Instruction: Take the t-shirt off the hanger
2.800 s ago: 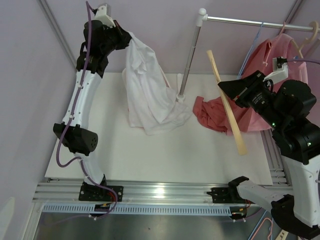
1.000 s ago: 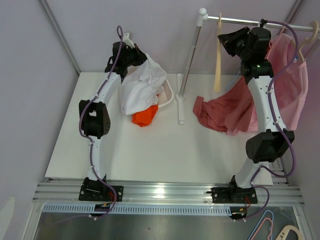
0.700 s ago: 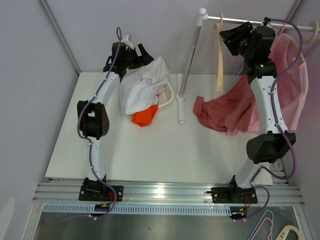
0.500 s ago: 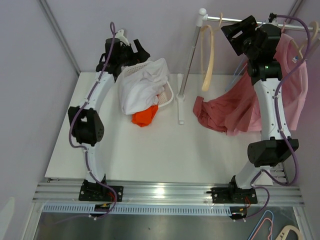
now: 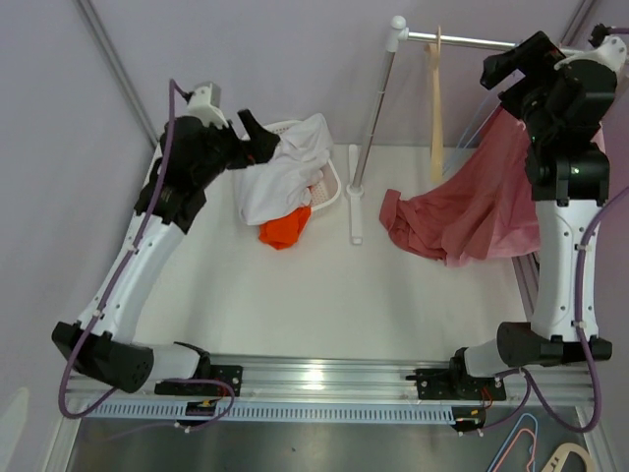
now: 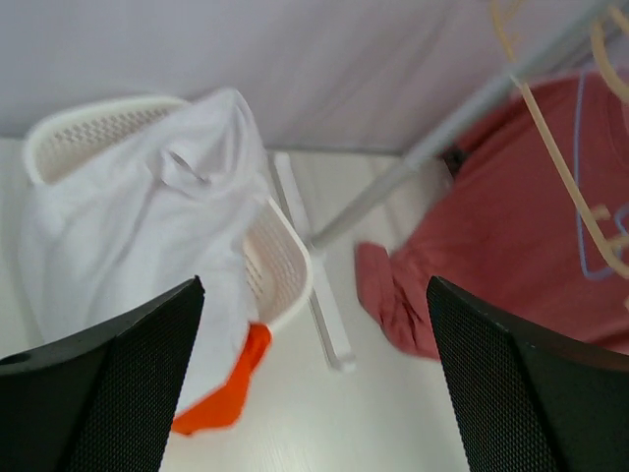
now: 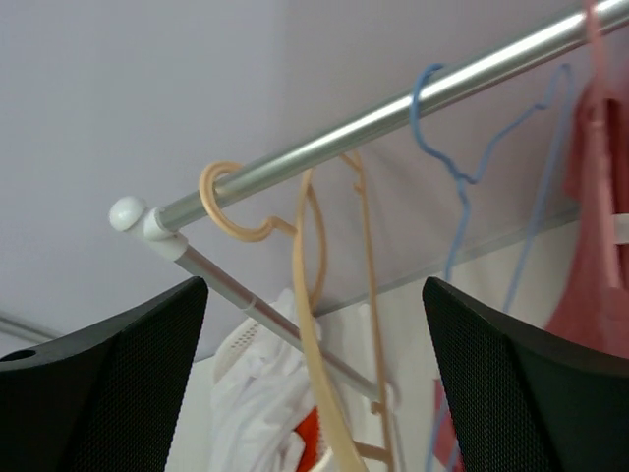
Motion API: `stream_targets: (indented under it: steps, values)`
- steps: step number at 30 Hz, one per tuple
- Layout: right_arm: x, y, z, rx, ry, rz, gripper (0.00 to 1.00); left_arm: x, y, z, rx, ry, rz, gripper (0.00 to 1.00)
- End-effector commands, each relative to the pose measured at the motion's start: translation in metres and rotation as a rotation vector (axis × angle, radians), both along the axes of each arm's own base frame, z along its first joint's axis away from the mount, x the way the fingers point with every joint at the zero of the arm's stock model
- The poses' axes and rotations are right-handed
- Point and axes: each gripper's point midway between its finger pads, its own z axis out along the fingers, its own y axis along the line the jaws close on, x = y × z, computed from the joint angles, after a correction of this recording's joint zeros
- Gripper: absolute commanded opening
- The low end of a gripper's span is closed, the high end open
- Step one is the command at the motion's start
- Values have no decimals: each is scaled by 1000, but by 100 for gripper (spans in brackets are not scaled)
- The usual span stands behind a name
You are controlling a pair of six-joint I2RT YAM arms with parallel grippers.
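Top external view: white t-shirt [image 5: 280,172] heaped over basket [image 5: 334,189] on worktop [image 5: 314,295]. Tan hanger [image 5: 433,108] hangs bare on rail [image 5: 472,41]. Left tool [image 6: 314,295] spread, empty. Right tool [image 7: 314,285] spread, empty.

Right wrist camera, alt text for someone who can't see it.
An empty beige hanger hooks over a metal rail, with a blue hanger beside it and pink fabric at the frame's edge. Two dark fingers, spread apart, fill the lower corners.

Two white arms [image 5: 135,264], black joints [image 5: 103,360], purple cables [image 5: 173,108], black dimpled pincer fingers [image 6: 98,393]
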Motion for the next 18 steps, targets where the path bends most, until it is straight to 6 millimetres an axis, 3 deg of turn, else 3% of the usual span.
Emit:
stream_targets:
  steps: [1,2,5,9,11,13,14,15,18]
  values:
    - [-31,-48,-5,-106,69,-167,94,-45,-26,-2,36,-19,-44,99]
    - [-32,-51,-12,-111,96,-166,94,-66,-40,13,60,-82,-98,100]
    - [-32,-63,-41,-150,199,-202,94,-92,-59,27,83,-152,-190,100]
    - [-27,-83,-58,-185,257,-269,93,-119,-67,50,20,-227,-287,99]
    - [-13,-94,-69,-174,287,-273,91,-129,-74,62,-2,-278,-352,99]
    - [-5,-97,-65,-169,293,-267,89,-133,-75,72,-46,-308,-359,99]
    - [10,-101,-77,-171,330,-266,88,-132,-74,75,-64,-317,-349,100]
    - [9,-104,-67,-176,319,-276,87,-132,-75,74,-77,-320,-349,99]
    - [23,-115,-73,-194,343,-323,86,-131,-72,81,-141,-346,-319,100]
